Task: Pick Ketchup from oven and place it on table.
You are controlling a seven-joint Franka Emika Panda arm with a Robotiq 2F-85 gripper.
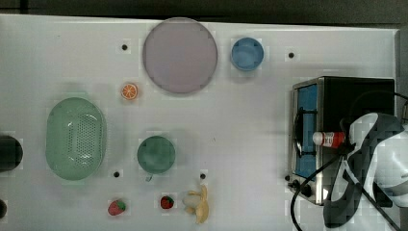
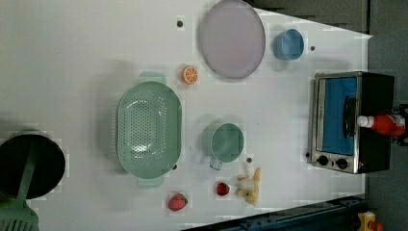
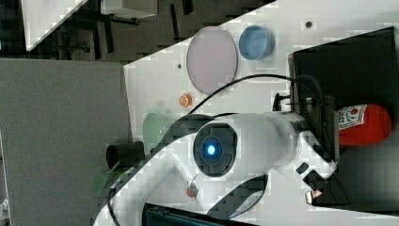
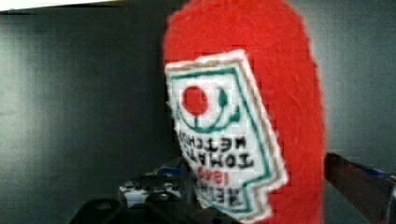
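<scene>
Ketchup (image 4: 243, 93) lies on the oven (image 1: 356, 96) top; tool (image 4: 243, 205) straddles it, jaws wide, not gripping.

My table (image 1: 240, 120) carries oven (image 1: 337, 134), plate (image 1: 180, 55), one bowl, colander (image 1: 76, 138), fruits and a cup.

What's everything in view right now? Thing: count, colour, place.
Ketchup bottle: 1, red, white cap, lying on the oven top.
Toaster oven: 1, black and silver, blue glass door, top view's right.
Round plate: 1, lilac, table's far edge.
Small bowl: 1, blue, beside plate.
Colander: 1, green, top view's left.
Mug: 1, green, centre.
Orange slice: 1, orange.
Strawberries: 2, red, near edge.
Banana: 1, peeled, yellow.
Table: 1, white.
Robot arm: 1, white and black, over oven; gripper at the bottle.
</scene>
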